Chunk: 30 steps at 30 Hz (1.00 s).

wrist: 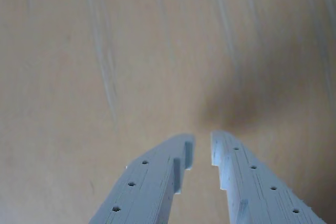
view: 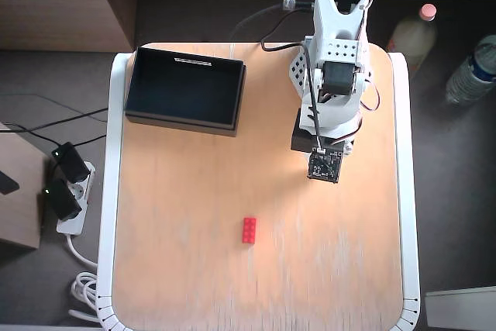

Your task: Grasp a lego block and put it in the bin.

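Observation:
The red lego block (view: 249,230) lies flat on the wooden table in the overhead view, toward the near middle. The black bin (view: 180,122) stands at the table's far left corner, dark inside, with a pale strip along its far wall. The arm is folded at the far right of the table, and my gripper (view: 324,167) points down beneath its camera board, to the right of and beyond the block. In the wrist view my gripper (wrist: 202,139) shows two pale fingers with only a narrow slit between them, nothing held, over bare wood. Neither block nor bin appears there.
The arm's base (view: 329,75) stands at the far edge with cables behind it. Two bottles (view: 411,32) (view: 473,71) stand off the table to the right. A power strip (view: 66,191) with plugs lies on the floor at the left. The table has a white rim (view: 116,191).

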Motion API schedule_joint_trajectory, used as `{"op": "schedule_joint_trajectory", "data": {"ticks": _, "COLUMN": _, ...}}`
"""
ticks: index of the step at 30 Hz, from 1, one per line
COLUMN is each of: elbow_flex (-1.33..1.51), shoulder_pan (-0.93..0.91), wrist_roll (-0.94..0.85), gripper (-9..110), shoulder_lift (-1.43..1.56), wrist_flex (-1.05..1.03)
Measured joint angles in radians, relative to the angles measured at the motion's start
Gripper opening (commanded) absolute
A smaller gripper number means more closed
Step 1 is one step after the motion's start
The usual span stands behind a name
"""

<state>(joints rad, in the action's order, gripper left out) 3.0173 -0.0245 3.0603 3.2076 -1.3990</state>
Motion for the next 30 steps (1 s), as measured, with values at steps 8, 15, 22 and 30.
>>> {"op": "schedule_joint_trajectory", "data": {"ticks": 8, "elbow_flex": 0.000, "shoulder_pan": 0.000, "wrist_roll": 0.048, "gripper": 0, "shoulder_lift": 0.000, "wrist_flex": 0.000}}
{"op": "schedule_joint_trajectory", "data": {"ticks": 15, "elbow_flex": 0.000, "shoulder_pan": 0.000, "wrist_roll": 0.080, "gripper": 0, "shoulder_lift": -0.009, "wrist_flex": 0.092}}
{"op": "schedule_joint_trajectory", "data": {"ticks": 22, "elbow_flex": -0.060, "shoulder_pan": 0.000, "wrist_roll": 0.089, "gripper": 0, "shoulder_lift": -0.178, "wrist_flex": 0.152}}
{"op": "schedule_joint_trajectory", "data": {"ticks": 30, "elbow_flex": -0.265, "shoulder_pan": -0.026, "wrist_roll": 0.080, "gripper": 0, "shoulder_lift": -0.502, "wrist_flex": 0.164}}
